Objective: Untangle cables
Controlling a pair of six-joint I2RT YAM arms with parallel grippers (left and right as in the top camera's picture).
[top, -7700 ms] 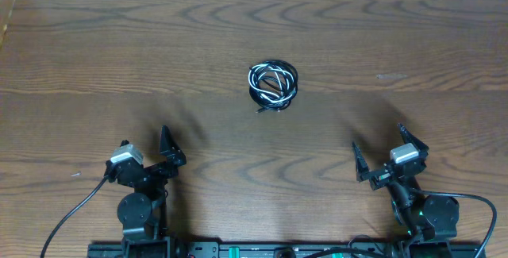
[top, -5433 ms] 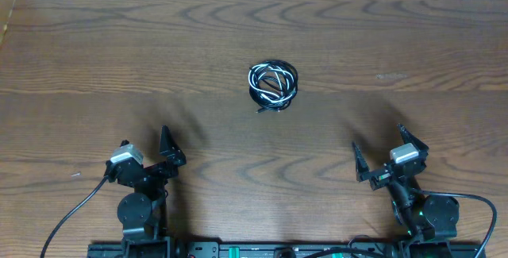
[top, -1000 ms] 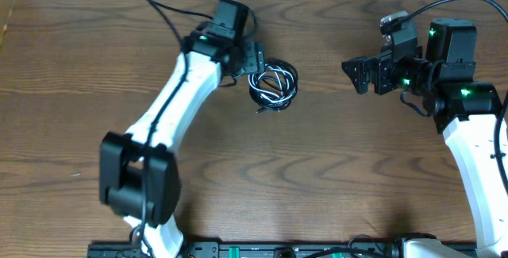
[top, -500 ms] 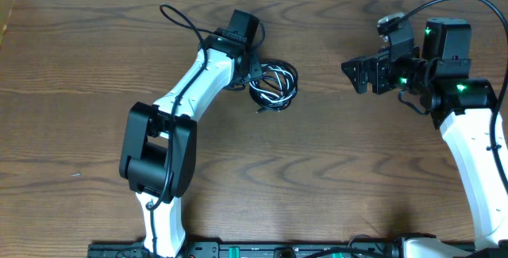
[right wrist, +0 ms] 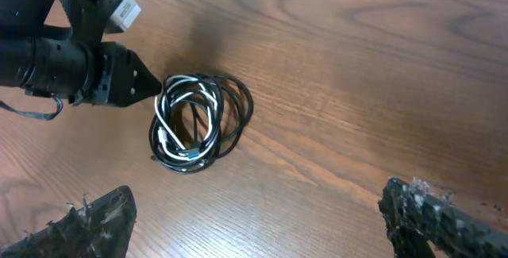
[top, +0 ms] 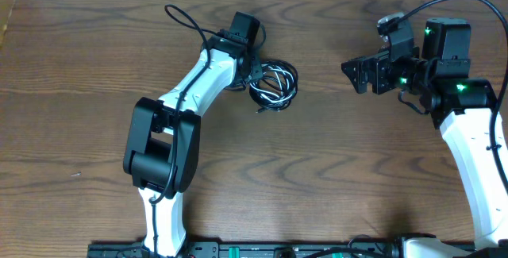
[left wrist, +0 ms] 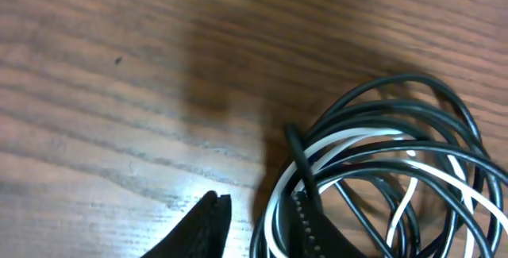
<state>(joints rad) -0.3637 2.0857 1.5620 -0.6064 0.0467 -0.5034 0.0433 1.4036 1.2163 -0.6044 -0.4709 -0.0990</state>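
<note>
Overhead: cables (top: 274, 85) partly within left pincer (top: 252, 75)

Black and white cables (top: 274, 86)

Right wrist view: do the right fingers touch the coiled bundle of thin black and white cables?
No, the bundle lies on the wooden table, clearly apart from both right fingers.

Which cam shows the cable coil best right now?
Right wrist: the whole cable coil sits in frame, fairly large, black and white loops easy to tell apart. Overhead also shows it whole but small, the left pincer at its edge. Left wrist is close up but cuts off part of the coil.
</note>
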